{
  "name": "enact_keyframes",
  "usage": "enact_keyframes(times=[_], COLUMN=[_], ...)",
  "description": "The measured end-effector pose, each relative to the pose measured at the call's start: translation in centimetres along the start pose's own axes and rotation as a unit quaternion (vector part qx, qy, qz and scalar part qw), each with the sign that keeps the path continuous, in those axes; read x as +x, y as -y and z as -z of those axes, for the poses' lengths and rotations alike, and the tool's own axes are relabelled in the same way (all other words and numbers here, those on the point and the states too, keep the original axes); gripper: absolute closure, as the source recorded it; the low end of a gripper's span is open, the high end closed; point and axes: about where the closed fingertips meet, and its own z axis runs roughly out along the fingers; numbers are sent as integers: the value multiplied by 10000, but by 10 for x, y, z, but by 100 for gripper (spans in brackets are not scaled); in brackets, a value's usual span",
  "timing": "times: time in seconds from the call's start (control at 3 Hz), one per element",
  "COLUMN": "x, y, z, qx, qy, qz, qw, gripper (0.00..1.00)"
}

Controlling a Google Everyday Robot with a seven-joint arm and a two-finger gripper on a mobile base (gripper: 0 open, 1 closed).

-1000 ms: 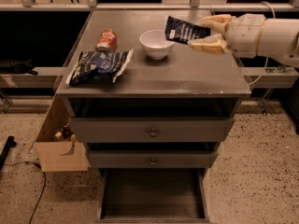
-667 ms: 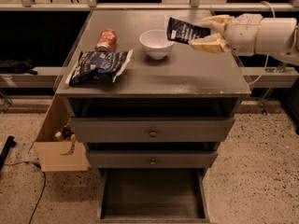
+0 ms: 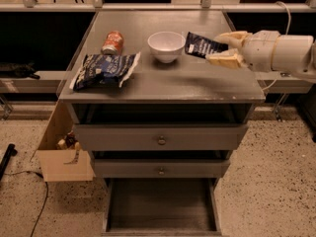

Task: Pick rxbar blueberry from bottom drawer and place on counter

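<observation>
Rxbar blueberry (image 3: 200, 44) held low over the counter (image 3: 187, 85), upper right of frame
The bar is clamped between the gripper (image 3: 222, 47) jaws and has been lowered in the last second, so placement is judged near. The bottom drawer (image 3: 160, 204) is left open at lower centre. A bowl (image 3: 166, 46), chip bag (image 3: 103, 69) and can (image 3: 112, 42) are seen on the grey top

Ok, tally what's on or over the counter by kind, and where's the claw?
rxbar blueberry: 1, gripped in the claw over the right side of the counter
chip bag: 1
can: 1
bowl: 1
Total: 4
</observation>
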Motion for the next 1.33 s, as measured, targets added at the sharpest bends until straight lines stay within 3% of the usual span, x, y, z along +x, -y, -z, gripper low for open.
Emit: enact_keyframes(times=[0.67, 1.0, 1.33], x=[23, 26, 26], y=[-21, -22, -16], z=[12, 14, 19], qx=[30, -4, -157], qy=[-224, -352, -689], qz=[-216, -189, -26], qw=[9995, 9992, 9975], gripper=[100, 100, 100])
